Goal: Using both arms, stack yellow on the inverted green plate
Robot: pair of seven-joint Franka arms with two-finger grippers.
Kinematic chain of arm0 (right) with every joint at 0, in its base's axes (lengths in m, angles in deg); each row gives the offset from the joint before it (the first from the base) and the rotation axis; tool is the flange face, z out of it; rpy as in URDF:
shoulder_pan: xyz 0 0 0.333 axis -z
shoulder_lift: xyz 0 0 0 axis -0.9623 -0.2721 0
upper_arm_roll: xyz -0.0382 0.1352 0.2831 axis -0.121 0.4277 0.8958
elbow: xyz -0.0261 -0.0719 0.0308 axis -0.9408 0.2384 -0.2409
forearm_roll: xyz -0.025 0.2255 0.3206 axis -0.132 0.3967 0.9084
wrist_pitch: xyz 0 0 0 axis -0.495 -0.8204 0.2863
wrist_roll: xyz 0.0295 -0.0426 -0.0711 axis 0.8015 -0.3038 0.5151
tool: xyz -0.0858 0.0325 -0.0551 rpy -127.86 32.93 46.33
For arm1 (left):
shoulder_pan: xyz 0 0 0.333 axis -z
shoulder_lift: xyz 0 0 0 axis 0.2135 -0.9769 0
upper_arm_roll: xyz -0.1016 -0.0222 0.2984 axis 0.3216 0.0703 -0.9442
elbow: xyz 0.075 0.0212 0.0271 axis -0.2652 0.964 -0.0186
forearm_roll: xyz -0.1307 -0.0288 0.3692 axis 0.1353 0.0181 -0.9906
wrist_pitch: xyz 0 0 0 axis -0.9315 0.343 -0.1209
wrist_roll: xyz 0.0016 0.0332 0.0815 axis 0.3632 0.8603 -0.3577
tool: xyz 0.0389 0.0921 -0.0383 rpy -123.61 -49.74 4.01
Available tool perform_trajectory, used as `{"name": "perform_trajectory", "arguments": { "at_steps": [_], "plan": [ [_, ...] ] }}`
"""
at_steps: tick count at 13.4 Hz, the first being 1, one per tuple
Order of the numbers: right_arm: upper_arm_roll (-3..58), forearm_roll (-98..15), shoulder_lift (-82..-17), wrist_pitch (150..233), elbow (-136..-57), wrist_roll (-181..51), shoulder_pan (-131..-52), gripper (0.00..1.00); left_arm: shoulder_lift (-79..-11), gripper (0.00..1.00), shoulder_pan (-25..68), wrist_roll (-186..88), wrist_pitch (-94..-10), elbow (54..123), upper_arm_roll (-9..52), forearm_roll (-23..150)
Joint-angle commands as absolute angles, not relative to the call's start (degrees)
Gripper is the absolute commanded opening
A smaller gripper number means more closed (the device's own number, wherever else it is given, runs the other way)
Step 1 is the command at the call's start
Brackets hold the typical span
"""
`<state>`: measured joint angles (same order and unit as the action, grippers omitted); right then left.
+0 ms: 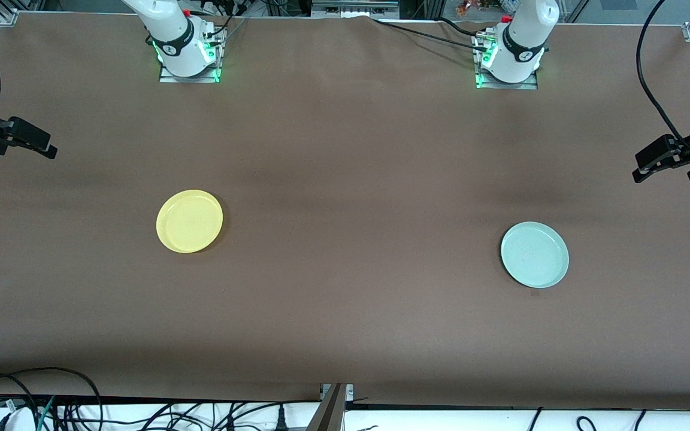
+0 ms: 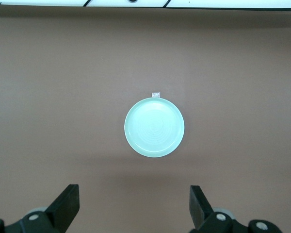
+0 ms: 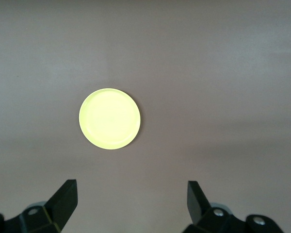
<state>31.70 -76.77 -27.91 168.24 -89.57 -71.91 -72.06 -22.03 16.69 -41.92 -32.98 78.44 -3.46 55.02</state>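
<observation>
The yellow plate [image 1: 189, 221] [image 3: 109, 118] lies flat on the brown table toward the right arm's end, its shallow rim facing up. The pale green plate [image 1: 534, 254] [image 2: 154, 127] lies flat toward the left arm's end and shows faint concentric rings. My right gripper [image 1: 24, 149] [image 3: 132, 190] hangs open and empty over the table's edge at its own end, well clear of the yellow plate. My left gripper [image 1: 661, 173] [image 2: 134, 194] hangs open and empty over the table's edge at its end, apart from the green plate. Both arms wait.
A small pale scrap [image 2: 155, 94] lies on the table beside the green plate's rim. The two arm bases [image 1: 188, 54] [image 1: 510, 60] stand along the table's back edge. Loose cables [image 1: 51, 407] lie below the edge nearest the front camera.
</observation>
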Motion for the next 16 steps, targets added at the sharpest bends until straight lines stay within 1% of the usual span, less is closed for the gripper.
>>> {"name": "perform_trajectory", "arguments": {
  "at_steps": [1, 7, 9, 16],
  "plan": [
    [32.02, -77.43, -27.36, 167.95, -89.91, -72.09, -71.93, 1.0, -22.65, 1.0, 16.46, -41.58, -31.99, 77.0, -3.18, 55.26],
    [32.02, -77.43, -27.36, 167.87, -90.0, -72.09, -71.93, 1.0, -22.65, 1.0, 16.37, -40.62, -28.65, 77.17, -3.09, 55.17],
    [31.93, -77.43, -27.36, 167.86, -90.0, -72.09, -71.93, 1.0, -24.39, 1.0, 16.37, -40.61, -28.3, 77.26, -3.09, 55.08],
    [32.02, -77.43, -27.36, 167.86, -89.91, -72.09, -71.93, 1.0, -24.76, 1.0, 16.37, -40.52, -26.98, 77.35, -3.18, 54.99]
  ]
}}
